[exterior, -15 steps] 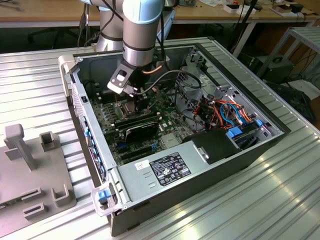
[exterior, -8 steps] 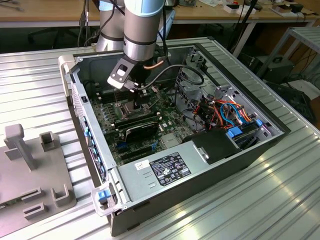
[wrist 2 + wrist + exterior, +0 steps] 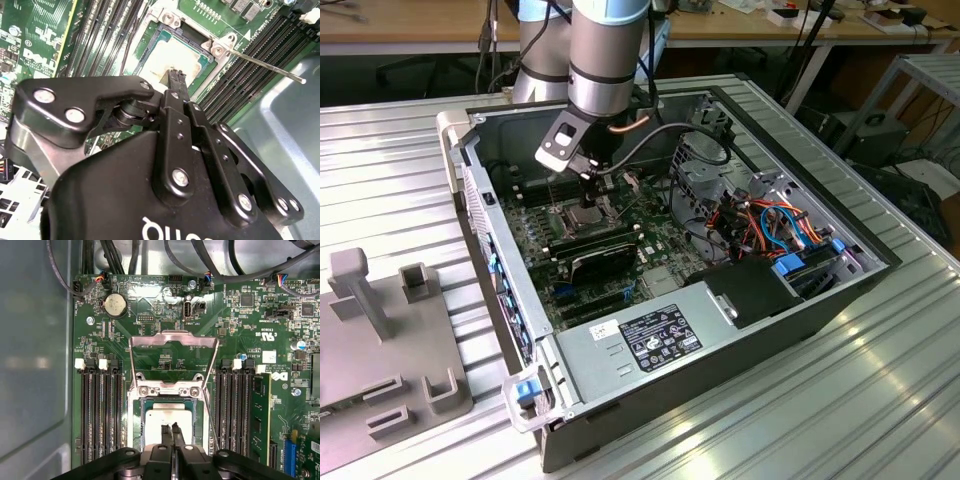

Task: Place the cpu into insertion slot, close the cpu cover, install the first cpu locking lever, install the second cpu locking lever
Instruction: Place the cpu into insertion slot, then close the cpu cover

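Hangs over the cpu (image 3: 155,422), seated flat in the insertion slot (image 3: 134,410), with the gripper (image 3: 171,428) pressed together at its fingers, pinching nothing; faces the cpu cover (image 3: 172,339), swung open off the slot's hinged edge.

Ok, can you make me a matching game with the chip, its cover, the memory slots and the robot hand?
Things:
1. cpu
2. cpu cover
3. memory slots
4. hand

What fits:
A. open, not over the chip
B. long black rows
C. fingers shut together
D. lying in the insertion slot

Pairs: 1-D, 2-A, 3-B, 4-C
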Controlling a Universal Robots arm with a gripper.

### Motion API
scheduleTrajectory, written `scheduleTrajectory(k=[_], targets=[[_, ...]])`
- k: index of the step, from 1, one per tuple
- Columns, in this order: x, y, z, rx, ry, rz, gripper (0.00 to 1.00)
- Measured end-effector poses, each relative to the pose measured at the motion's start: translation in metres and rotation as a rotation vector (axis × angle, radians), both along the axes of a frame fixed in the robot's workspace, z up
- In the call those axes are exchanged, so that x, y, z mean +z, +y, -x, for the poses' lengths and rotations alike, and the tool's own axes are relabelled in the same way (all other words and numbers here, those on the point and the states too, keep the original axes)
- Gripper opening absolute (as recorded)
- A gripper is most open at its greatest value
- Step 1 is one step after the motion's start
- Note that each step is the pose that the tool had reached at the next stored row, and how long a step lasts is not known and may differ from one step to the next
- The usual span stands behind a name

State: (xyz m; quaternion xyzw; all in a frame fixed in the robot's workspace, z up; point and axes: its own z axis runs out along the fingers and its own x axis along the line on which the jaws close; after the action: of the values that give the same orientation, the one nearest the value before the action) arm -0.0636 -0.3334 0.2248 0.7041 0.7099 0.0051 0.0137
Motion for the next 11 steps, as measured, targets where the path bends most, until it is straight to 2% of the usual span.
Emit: scheduleTrajectory(k=[11], targets=[[0.0001, 0.0, -0.0019, 0.0, 0.0001, 0.0001, 0.11]])
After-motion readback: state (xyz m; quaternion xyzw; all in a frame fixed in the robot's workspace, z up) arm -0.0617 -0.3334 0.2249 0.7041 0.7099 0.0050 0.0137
